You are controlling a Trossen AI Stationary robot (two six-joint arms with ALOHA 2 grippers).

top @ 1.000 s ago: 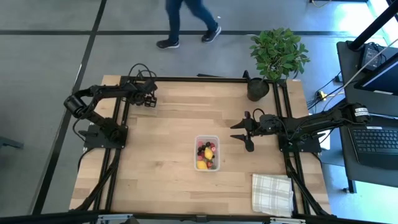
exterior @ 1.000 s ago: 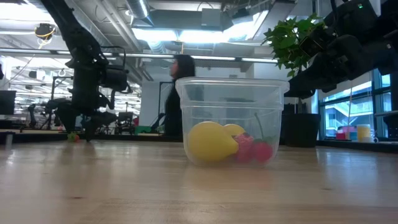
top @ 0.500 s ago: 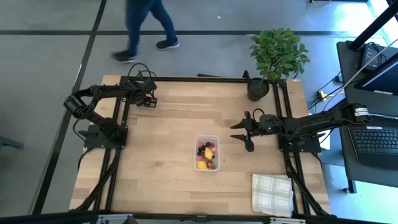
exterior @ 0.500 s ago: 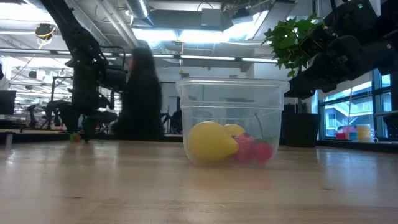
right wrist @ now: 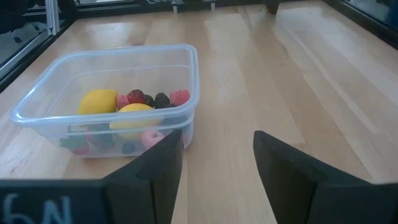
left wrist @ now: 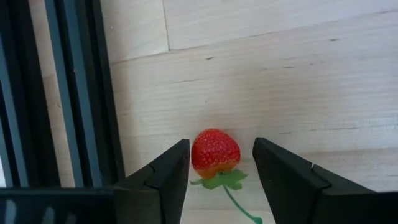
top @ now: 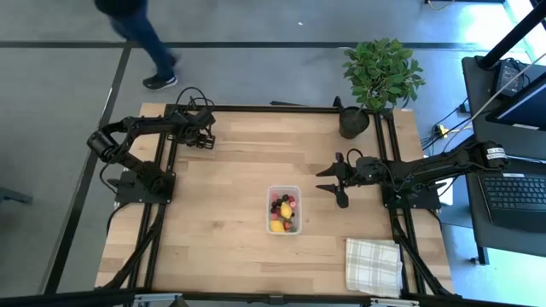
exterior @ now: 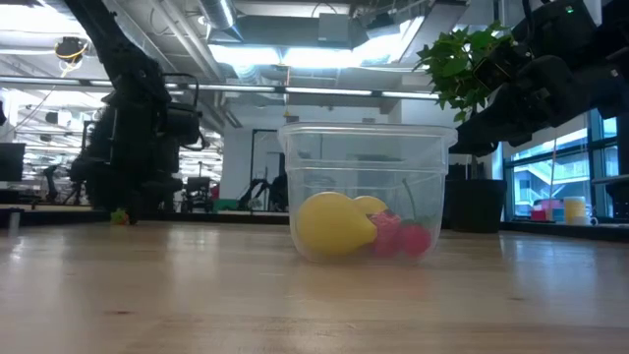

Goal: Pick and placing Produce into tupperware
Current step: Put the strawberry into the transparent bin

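My left gripper sits at the table's far left corner, fingers parted around a red strawberry resting on the wood, not clamped. My right gripper hovers half open just right of the clear tupperware, which stands at table centre holding the produce: two yellow lemons among red and dark berries.
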